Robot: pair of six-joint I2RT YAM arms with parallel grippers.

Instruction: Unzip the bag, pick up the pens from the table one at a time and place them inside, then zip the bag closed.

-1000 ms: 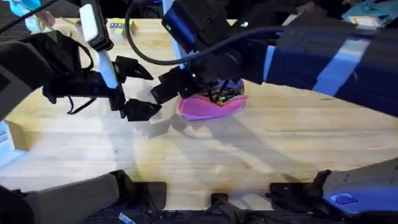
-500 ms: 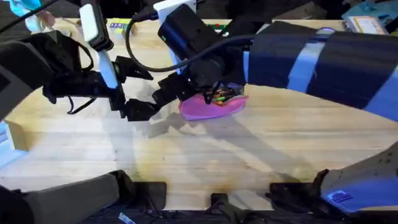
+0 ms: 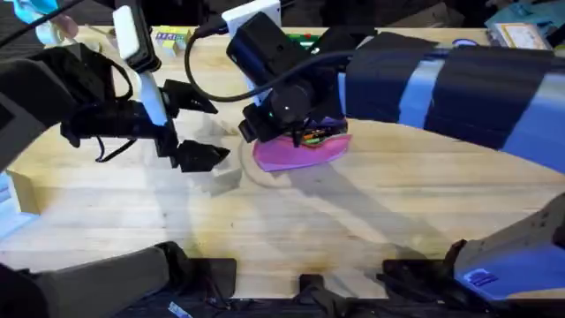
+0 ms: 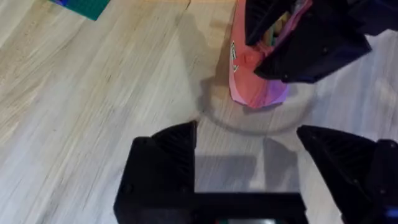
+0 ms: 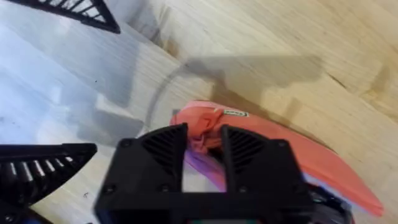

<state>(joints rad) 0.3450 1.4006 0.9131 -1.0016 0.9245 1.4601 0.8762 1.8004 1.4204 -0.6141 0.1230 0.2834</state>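
Note:
The pink bag point(image 3: 300, 152) lies on the table point(image 3: 353, 221) near the middle, its top gaping, with orange and green pens point(image 3: 311, 135) showing inside. My right gripper point(image 3: 254, 132) comes down at the bag's left end. In the right wrist view its fingers point(image 5: 163, 149) are closing on a fold of the pink bag point(image 5: 298, 155) at that end. My left gripper point(image 3: 196, 126) hovers open just left of the bag, holding nothing. In the left wrist view, my left gripper point(image 4: 249, 158) faces the bag point(image 4: 249, 81) and the pens point(image 4: 273, 31), with the right gripper point(image 4: 311, 46) over them.
A green board point(image 4: 84, 5) lies farther back on the table. A white box point(image 3: 252, 13) and a small yellow item point(image 3: 172, 37) sit at the table's far edge. Bare wood stretches in front of the bag.
My right gripper moved in on the bag's left end and its spread fingers began closing on the pink fabric. The left arm stayed still.

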